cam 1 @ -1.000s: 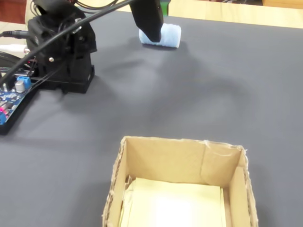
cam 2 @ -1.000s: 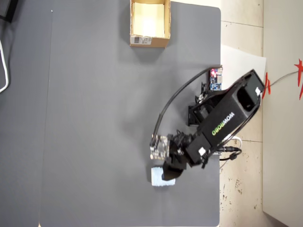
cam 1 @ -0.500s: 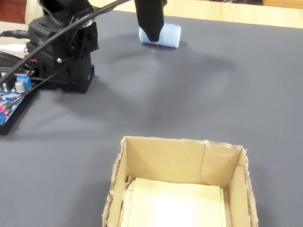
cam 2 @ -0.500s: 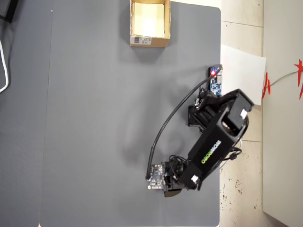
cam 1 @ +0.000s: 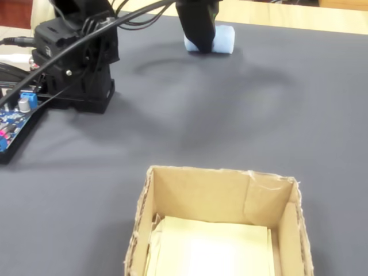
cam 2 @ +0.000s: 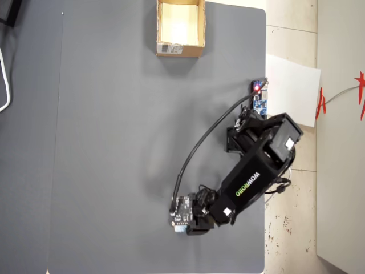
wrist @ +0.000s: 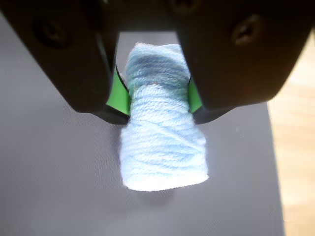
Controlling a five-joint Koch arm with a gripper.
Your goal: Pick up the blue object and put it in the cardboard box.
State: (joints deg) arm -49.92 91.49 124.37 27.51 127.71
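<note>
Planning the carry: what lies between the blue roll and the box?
Only bare grey mat between blue roll and box, overhead view.

One blue object (wrist: 162, 142) — one cardboard box (cam 1: 287, 218) — one arm (cam 2: 251, 177), one circuit board (cam 2: 261, 98).

blue object (wrist: 162, 142): pale blue-white, fine ribbed yarn-like lines, a darker blue-grey band near the top in the wrist view.
gripper (wrist: 160, 101): black, with bright green pads (wrist: 118, 96).
cardboard box (cam 1: 221, 192): tan outside, pale yellowish inside; white printed label (cam 2: 171, 49) on one outer side in the overhead view.
mat (cam 2: 114, 142): plain dark grey.
arm (cam 2: 251, 180): black, green-and-white lettering along one link.
circuit board (cam 1: 11, 118): blue, with pink and silver parts.
tabletop (wrist: 298, 137): light wood tone.
</note>
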